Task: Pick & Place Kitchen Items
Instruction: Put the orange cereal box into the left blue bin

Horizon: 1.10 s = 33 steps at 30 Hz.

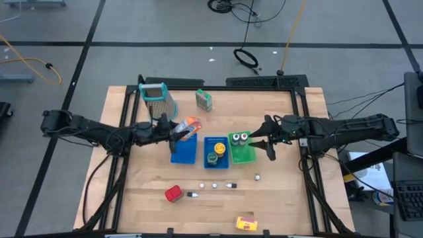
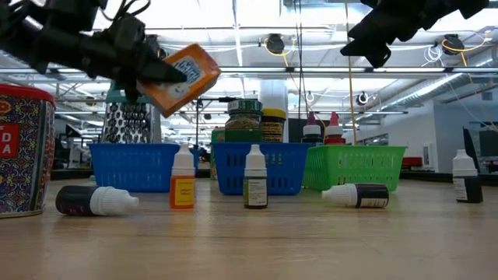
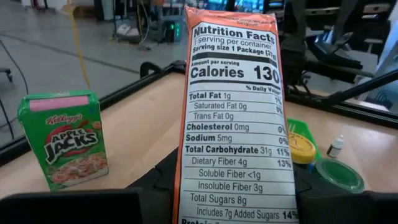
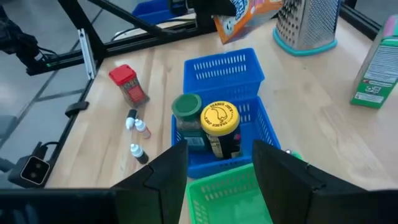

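Orange foil snack packet [image 1: 190, 127] with a nutrition-facts panel is pinched in the left claw [image 1: 177, 132] and held in the air, tilted, over the far edge of the left blue mesh tray [image 1: 184, 151]; in the low view it hangs well above that tray's rim. Right claw [image 1: 266, 142] hovers above the green mesh tray [image 1: 243, 153], fingers [image 4: 163, 172] spread, nothing between them. Two small red-capped bottles [image 1: 239, 137] stand in the green tray; a green-lidded jar [image 4: 186, 109] and a yellow-lidded jar [image 4: 219, 117] stand side by side in the middle blue mesh tray [image 1: 216, 153]. Green cereal carton [image 1: 203, 100] stands upright on the wooden tabletop [image 1: 132, 192], near the metal grater with teal trim [image 1: 156, 99]. Red can [image 1: 173, 194], a row of tiny dropper bottles [image 1: 215, 185] and a yellow box [image 1: 246, 224] lie on the tabletop, apart from the trays.
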{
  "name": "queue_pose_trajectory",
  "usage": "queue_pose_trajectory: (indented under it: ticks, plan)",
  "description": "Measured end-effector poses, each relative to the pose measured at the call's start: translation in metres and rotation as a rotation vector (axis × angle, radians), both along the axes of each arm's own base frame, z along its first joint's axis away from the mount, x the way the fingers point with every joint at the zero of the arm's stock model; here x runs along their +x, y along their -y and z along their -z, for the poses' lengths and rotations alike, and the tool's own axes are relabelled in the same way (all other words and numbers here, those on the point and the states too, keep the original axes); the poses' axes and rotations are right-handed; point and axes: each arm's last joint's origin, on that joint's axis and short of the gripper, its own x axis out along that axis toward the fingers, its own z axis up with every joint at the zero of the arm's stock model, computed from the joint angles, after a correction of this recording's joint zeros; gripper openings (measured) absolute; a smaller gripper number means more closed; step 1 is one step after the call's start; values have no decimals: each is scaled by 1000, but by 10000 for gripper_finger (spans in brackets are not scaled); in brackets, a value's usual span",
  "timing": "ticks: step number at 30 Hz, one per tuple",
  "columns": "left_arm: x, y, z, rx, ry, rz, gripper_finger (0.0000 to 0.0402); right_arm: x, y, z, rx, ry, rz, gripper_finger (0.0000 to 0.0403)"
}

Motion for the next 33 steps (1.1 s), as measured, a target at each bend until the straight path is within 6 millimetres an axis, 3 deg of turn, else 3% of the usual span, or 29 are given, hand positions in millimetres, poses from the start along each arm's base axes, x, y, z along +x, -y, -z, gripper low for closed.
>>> queue_pose_trajectory:
  ticks: [9,16,26,33]
  plan:
    - [-10,0,22,0,20,11,126,0,0,0,-21,5,-9,171]
    - [-5,0,35,-8,-43,5,173,0,0,-1,-38,7,-16,171]
    - [4,0,47,-6,-51,-1,139,0,0,-1,-63,10,-27,171]
    - [4,-1,49,-4,-56,-51,157,0,0,-1,-63,10,-27,171]
